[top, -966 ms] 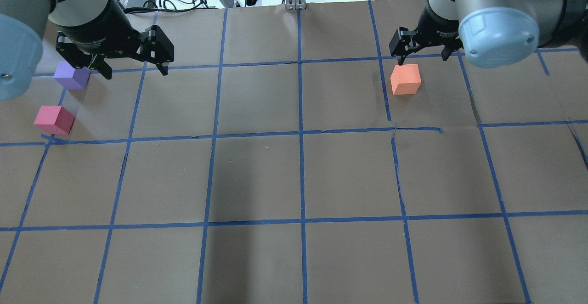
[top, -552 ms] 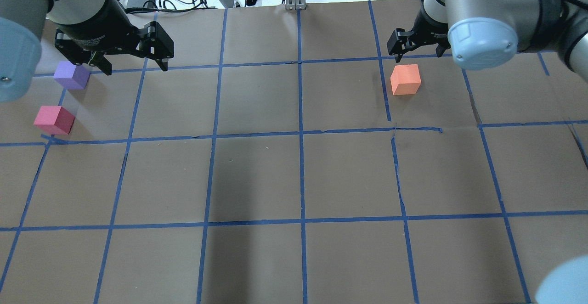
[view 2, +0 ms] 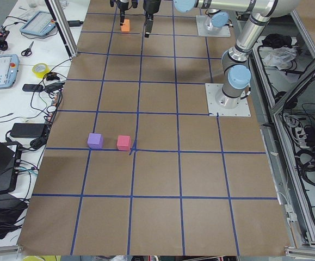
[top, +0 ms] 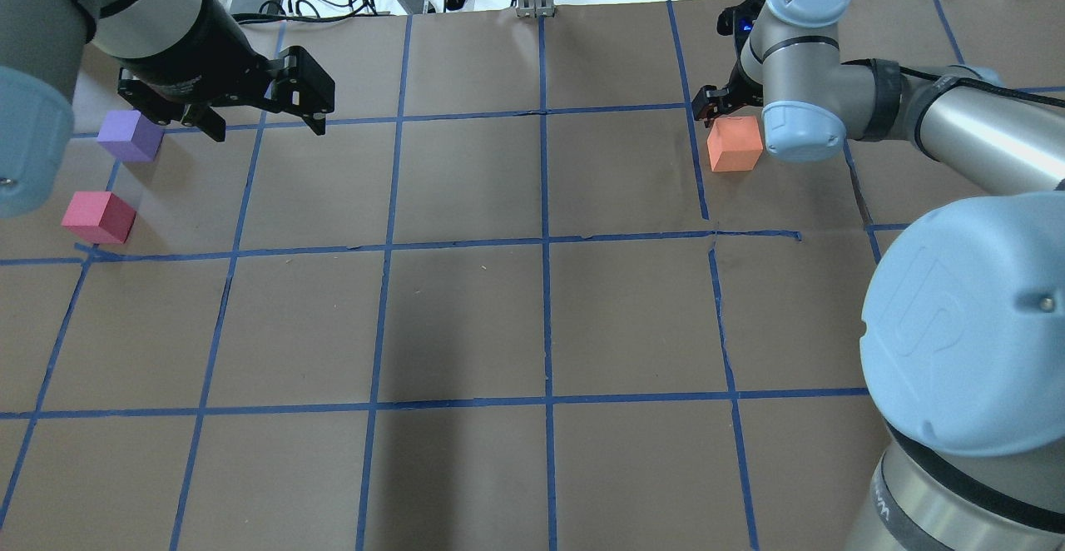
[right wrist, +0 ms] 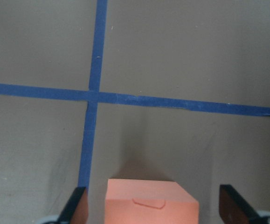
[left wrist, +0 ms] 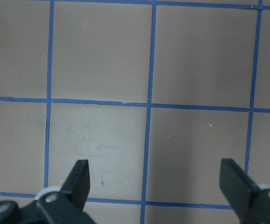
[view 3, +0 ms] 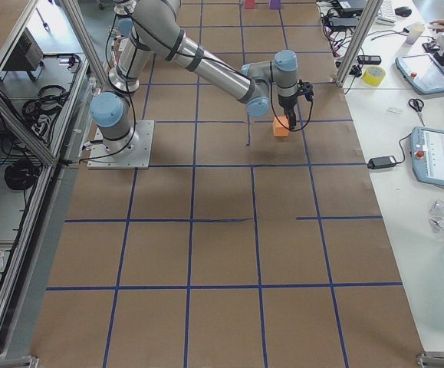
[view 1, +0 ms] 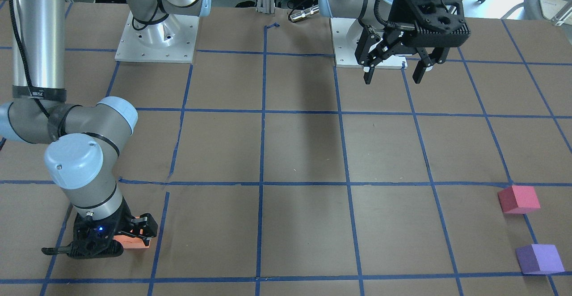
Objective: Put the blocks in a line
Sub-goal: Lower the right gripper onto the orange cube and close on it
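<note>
I read the table [left wrist: 102,60] as a clock, with twelve pointing away from the robot. Nearest to the robot, at about nine o'clock, the pinkish-red block [top: 98,216] lies alone on the brown paper. The purple block [top: 129,136] sits a little beyond it, near ten o'clock, not touching it. The left gripper [top: 268,122] hangs raised above that side, its jaws spread wide and empty; its own camera sees only bare paper and blue tape lines.

Across the table, at about two o'clock, the orange block [top: 735,146] rests flat. The right gripper [right wrist: 153,203] is low around it, one finger on each side with a gap on both, so it is not squeezing.

The blocks look like matte foam, so I judge them very light, a little soft and not slippery. The good hold is on two opposite flat faces, near middle height, with gentle pressure. A hard squeeze may dent the foam, and a hold on the corners may turn the cube.
</note>
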You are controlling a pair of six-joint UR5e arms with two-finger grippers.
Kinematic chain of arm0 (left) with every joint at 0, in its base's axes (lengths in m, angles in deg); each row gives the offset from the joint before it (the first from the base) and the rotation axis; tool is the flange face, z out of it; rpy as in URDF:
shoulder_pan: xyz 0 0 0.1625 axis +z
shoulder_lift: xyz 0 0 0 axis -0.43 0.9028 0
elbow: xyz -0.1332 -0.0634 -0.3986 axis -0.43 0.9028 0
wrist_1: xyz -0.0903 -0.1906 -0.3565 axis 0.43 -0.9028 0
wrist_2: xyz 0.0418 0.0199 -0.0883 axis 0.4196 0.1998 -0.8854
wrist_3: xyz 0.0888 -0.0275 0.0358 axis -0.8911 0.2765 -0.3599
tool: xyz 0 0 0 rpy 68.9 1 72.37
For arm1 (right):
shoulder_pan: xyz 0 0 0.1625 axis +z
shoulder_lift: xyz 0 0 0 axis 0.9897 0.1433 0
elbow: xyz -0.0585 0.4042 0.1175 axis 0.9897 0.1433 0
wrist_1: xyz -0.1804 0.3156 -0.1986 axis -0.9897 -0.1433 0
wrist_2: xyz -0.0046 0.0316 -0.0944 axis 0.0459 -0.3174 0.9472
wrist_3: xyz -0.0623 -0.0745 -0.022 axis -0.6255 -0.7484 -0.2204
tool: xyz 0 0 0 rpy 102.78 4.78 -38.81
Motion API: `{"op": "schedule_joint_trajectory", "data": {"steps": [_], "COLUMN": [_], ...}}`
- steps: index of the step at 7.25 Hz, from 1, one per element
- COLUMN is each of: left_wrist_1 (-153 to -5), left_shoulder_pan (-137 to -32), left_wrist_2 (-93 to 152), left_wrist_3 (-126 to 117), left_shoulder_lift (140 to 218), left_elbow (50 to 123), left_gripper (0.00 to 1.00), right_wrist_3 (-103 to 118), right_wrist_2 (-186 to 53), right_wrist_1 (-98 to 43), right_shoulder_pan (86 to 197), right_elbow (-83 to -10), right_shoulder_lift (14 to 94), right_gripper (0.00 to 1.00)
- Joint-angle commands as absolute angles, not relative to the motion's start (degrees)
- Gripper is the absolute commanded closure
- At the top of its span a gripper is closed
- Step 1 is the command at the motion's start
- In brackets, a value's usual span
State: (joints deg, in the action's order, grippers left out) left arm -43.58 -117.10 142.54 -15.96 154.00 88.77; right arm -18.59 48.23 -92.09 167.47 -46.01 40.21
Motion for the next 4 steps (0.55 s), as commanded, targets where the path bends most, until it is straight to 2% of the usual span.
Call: {"op": "schedule_joint_trajectory", "data": {"steps": [1, 2, 3, 4], "left_wrist_1": [-43.9, -44.1, -44.1, -44.1], "left_shoulder_pan": [-117.2, -117.0, -117.0, -117.0], "left_wrist_2": [142.5, 142.5, 142.6, 142.6], "left_wrist_3": [-15.8, -15.8, -15.8, -15.8], "left_shoulder_lift": [153.9, 153.9, 153.8, 153.7], "left_elbow": [88.8, 88.7, 88.7, 88.7], "left_gripper": [0.0, 0.0, 0.0, 0.0], "right_wrist_3": [-17.7, -17.5, -17.0, -17.0], "right_wrist_2": [48.0, 48.0, 48.0, 48.0], "right_wrist_1": [-92.5, -92.2, -91.8, -91.1], "right_shoulder_pan": [167.5, 167.5, 167.5, 167.5], "right_elbow": [-46.0, -46.2, -46.3, -46.2], "right_shoulder_lift": [38.8, 38.8, 38.9, 39.2], "right_gripper": [0.0, 0.18, 0.71, 1.0]}}
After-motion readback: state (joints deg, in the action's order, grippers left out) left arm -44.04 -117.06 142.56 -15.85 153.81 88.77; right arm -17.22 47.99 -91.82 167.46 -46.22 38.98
